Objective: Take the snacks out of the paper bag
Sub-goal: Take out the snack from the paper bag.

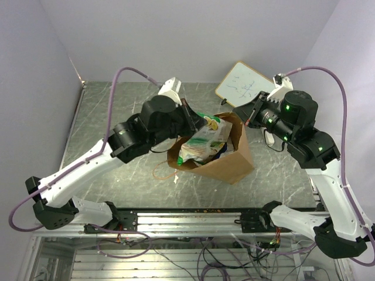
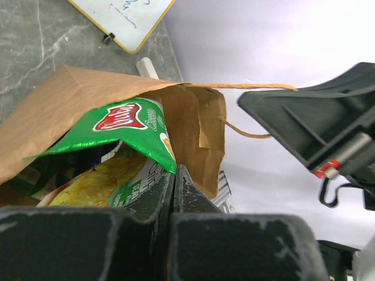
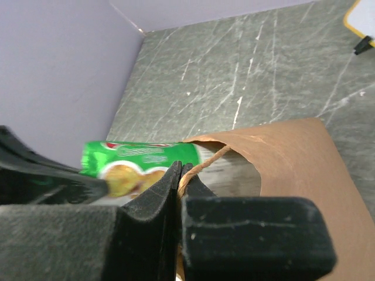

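The brown paper bag (image 1: 231, 161) stands at the table's middle with its mouth facing up. A green snack packet (image 1: 205, 139) sticks out of the mouth, over other snacks deeper inside. My left gripper (image 1: 199, 123) is shut on the upper corner of that green packet (image 2: 132, 126); in the left wrist view the jaws (image 2: 174, 175) pinch its edge in front of the bag (image 2: 58, 99). My right gripper (image 1: 242, 115) is shut on the bag's twisted paper handle (image 3: 212, 159), fingertips meeting (image 3: 186, 171) at the bag's (image 3: 293, 158) rim, with the green packet (image 3: 140, 158) just beyond.
A white writing board (image 1: 243, 85) lies at the back right, behind the bag. The bag's other handle loop (image 1: 161, 171) sticks out in the air to the bag's left. Purple walls close the left, back and right. A metal rail (image 1: 187, 219) runs along the near edge.
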Tool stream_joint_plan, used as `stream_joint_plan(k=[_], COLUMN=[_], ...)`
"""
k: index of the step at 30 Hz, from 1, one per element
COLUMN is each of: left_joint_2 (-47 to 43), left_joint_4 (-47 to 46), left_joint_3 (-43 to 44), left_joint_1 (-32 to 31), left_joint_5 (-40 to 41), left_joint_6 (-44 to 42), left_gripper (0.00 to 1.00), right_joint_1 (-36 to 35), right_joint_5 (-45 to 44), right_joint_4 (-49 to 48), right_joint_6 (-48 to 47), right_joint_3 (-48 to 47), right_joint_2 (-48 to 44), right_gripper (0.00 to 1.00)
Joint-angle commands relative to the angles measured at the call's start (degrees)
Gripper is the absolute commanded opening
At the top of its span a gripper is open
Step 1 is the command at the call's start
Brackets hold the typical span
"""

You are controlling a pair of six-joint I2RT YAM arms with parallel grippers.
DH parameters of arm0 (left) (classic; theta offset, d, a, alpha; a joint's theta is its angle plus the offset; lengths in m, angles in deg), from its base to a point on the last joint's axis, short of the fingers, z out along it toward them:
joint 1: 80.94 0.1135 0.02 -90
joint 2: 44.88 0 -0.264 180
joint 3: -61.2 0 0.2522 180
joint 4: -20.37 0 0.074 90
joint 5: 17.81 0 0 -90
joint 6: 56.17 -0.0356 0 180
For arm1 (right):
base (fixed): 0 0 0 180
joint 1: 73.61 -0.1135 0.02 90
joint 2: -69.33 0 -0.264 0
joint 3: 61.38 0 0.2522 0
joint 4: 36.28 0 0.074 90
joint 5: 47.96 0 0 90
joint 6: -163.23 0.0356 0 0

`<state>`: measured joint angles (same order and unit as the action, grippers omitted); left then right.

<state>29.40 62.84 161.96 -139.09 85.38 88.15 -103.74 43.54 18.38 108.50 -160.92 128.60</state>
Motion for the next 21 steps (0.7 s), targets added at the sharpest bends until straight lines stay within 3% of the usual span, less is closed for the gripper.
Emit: stream_joint_plan(k=[1,5,10,16,21], left_joint_2=[-2.9,-2.6,0.3,3.4,3.9], left_joint_4=[3.5,7.0,15.0,21.2,25.8], left_joint_3=[8.5,18.1,33.8,47.1,49.9], left_joint_1=[2.4,4.1,4.5,4.5,4.5], left_joint_5=[-4.7,-5.8,-1.4,10.1,27.9], left_joint_6=[-5.0,-10.6,-19.1,-25.9,-26.9], left_gripper=[0.07,0.07,0.07,0.07,0.07], right_joint_1=[-0.2,-0.2,-0.2,-0.2,-0.2], right_joint_5=[-6.3,-13.3,-20.4,-24.0,-25.7], right_joint_4=[-1.1,1.7,3.6,3.5,3.1], right_joint_6=[-1.7,-0.9,-1.1,-5.0,-8.5], right_joint_3=[-2.7,-3.7,-3.5,-4.2,-5.6], right_joint_2=[-1.6,-1.7,-3.3,-4.7,-4.5], right_gripper=[0.0,0.0,0.0,0.0,0.0])
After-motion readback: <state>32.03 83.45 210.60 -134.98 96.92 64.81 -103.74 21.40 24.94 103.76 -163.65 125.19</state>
